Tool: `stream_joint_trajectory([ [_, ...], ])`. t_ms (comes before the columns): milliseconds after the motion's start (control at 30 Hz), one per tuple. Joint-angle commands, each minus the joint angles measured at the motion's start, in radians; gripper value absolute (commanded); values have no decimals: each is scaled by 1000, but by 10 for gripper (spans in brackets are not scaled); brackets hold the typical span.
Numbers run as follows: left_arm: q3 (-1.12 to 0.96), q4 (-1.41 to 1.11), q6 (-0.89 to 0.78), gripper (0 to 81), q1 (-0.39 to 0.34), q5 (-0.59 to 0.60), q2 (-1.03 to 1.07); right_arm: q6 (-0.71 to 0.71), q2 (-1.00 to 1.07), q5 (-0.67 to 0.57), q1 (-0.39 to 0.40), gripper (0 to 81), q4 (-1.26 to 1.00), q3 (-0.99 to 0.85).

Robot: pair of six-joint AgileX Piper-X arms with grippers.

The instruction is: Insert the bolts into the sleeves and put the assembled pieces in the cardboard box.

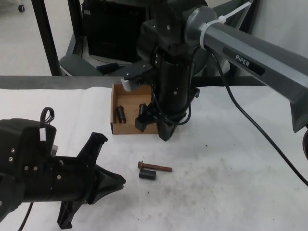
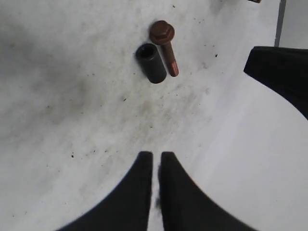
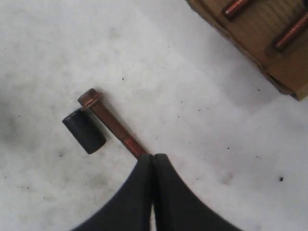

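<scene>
Well, on the left, my left gripper [image 1: 119, 182] has its fingers pressed together, holding nothing. The bolt [image 1: 155, 167] and sleeve [image 1: 147, 175] lie side by side near its tips, not touching them. Further right, the right gripper [image 1: 162, 134] hangs closed and empty beside the cardboard box [image 1: 130, 103].

I see the white bench cover [image 1: 240, 163] — smudged grey, speckled with dark grit — and behind it a black frame post [image 1: 45, 36] and a dark cabinet [image 1: 110, 29].
</scene>
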Motion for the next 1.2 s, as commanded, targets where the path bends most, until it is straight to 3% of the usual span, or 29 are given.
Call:
stream_joint_trajectory([
  [0,-3,-11,-16,134,-3,-15,3,-7,-20,-6,13,3,14,9],
  [200,-3,-11,-16,155,-3,-113,3,-7,-20,-6,17,3,14,12],
  [300,-3,-15,-32,155,-3,-182,3,61,-20,-6,17,3,14,12],
  [400,-3,-32,-116,155,-3,-149,3,69,-20,-6,17,3,14,22],
  [567,-3,-87,-65,146,-5,-102,3,73,-20,-47,17,3,14,47],
  [767,-3,-30,-55,8,-5,-116,3,85,-20,-95,25,3,14,98],
  [1067,-3,-27,-24,8,-5,-78,3,128,-20,-110,50,3,-18,149],
  [1167,-3,-34,112,8,-5,-63,3,137,-20,-110,56,3,-51,149],
])
